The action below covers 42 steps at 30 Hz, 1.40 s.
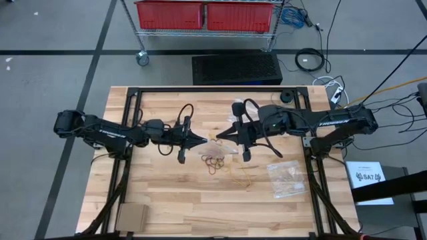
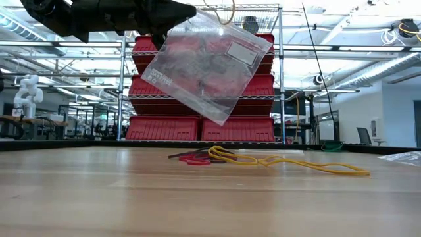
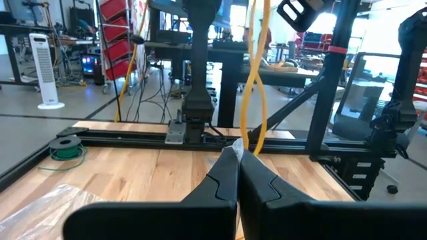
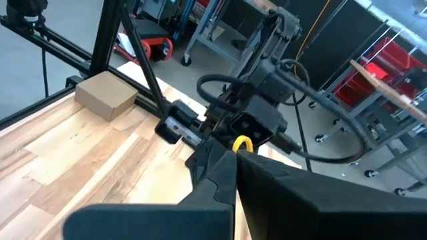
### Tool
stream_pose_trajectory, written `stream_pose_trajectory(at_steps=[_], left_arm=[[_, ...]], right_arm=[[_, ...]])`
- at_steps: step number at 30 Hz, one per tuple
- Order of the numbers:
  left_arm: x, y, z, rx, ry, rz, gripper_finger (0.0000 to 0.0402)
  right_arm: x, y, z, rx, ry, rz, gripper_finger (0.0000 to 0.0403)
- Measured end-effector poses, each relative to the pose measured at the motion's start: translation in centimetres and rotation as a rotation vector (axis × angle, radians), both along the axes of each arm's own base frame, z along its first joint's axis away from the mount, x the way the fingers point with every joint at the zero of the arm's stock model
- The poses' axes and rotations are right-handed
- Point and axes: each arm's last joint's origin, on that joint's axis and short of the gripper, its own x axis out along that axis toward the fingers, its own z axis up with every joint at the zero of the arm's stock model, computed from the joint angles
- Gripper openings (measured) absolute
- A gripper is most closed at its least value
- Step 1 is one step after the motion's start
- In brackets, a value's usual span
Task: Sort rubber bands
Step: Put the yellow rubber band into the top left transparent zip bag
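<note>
A yellow rubber band (image 2: 289, 163) lies nearest on my counter (image 1: 173, 193), beside red rubber bands (image 2: 195, 158). Above them, my left end effector (image 1: 203, 141) and right end effector (image 1: 217, 137) are both clenched, the left grasping a clear bag (image 2: 210, 62) holding more bands. A second bag (image 1: 287, 179) lies rightward.

Both arms reach in toward the middle of the table. The left gripper (image 1: 198, 141) and the right gripper (image 1: 220, 135) are closed, tips almost meeting.

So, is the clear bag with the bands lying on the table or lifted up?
Lifted. The low view shows the clear bag hanging tilted, clear of the table, under a dark pincer.
</note>
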Motion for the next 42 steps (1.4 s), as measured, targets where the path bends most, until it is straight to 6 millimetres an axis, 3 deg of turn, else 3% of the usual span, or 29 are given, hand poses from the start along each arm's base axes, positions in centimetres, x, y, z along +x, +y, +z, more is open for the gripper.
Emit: stream_pose_trajectory(at_steps=[20, 28, 42], left_arm=[[0.0, 0.0, 0.0, -0.002, 0.001, -0.004, 0.0000], [0.0, 0.0, -0.1, -0.002, 0.006, -0.008, 0.0000], [0.0, 0.0, 0.0, 0.001, -0.002, -0.008, 0.0000]], right_arm=[[0.0, -0.5, 0.4, -0.037, -0.009, -0.007, 0.0000], [-1.1, -0.5, 1.4, -0.045, -0.047, -0.004, 0.0000], [-0.9, -0.5, 0.8, -0.015, -0.005, -0.010, 0.0000]])
